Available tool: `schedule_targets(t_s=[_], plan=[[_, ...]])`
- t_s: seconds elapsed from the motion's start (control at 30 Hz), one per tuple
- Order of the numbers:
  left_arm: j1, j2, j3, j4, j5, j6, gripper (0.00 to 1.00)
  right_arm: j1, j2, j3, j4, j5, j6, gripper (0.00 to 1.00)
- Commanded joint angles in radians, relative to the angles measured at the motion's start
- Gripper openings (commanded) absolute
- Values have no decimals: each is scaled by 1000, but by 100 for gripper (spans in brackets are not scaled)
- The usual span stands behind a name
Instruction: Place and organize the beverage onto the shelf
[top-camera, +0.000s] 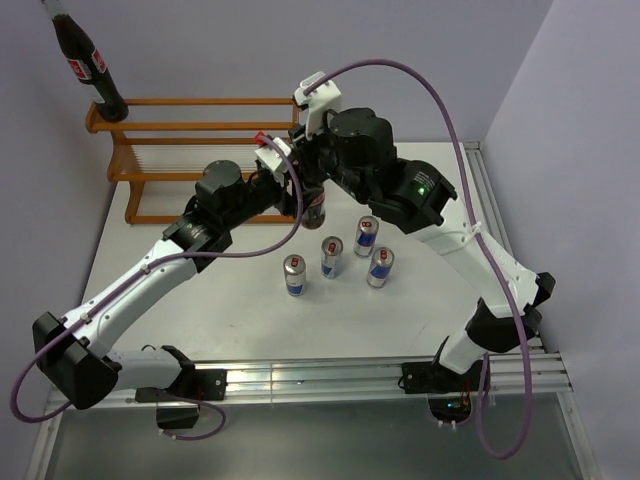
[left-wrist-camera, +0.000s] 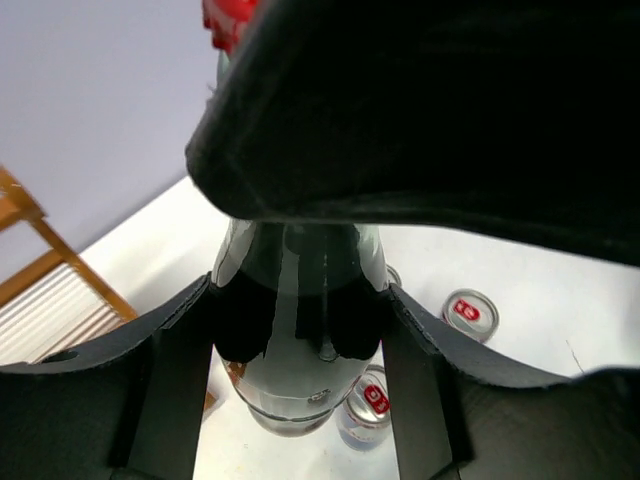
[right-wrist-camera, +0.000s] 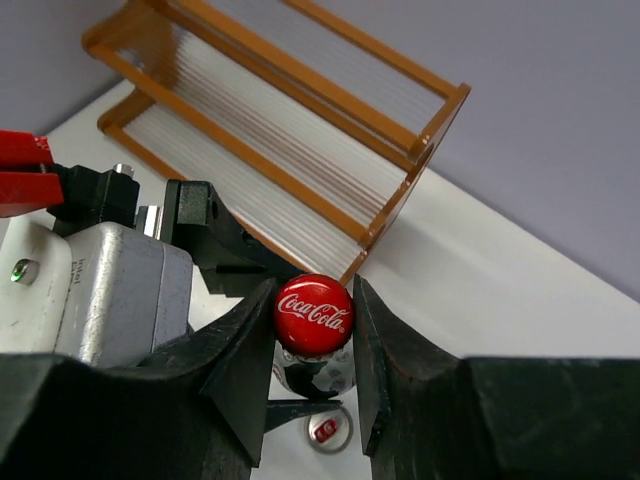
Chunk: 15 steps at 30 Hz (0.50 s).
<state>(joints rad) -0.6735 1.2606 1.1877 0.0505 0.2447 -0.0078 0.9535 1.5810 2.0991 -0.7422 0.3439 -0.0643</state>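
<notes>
Gripping cola bottle (top-camera: 316, 205), left gripper (left-wrist-camera: 300, 312), right gripper (right-wrist-camera: 313, 318)

Finishes round my grip
Bottle (left-wrist-camera: 300, 400) glossy, dark, see-thru; cap (right-wrist-camera: 314, 312) shiny red. My right fingers (right-wrist-camera: 235, 365) matt blk plastic. Shelf (right-wrist-camera: 445, 122) at 12 o'clock smooth orange-brown wood. Cans (top-camera: 331, 256) shiny metal.

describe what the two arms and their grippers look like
The left arm and right arm both have white tapered links between bulky black joint housings. A purple cable loops loosely along each. The right arm shows a small green light. Each wrist carries a white block. The fingers are matte black, broad and wedge-shaped.
</notes>
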Motion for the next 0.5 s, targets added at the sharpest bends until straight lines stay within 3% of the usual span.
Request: schedule_targets(t_s=[0.0,0.17,0.27,0.47], plan=[[18,-47,110,97,-235,-46,0,16,-107,25,270,50,-9,35],[18,-37,200,88,-326,-52,0,13,-87,45,268,76,-23,60],[22,-9,259,58,-386,-46,0,11,-99,27,283,107,-25,68],[86,2,348,11,-447,-83,0,-10,-164,-34,297,151,-23,72]])
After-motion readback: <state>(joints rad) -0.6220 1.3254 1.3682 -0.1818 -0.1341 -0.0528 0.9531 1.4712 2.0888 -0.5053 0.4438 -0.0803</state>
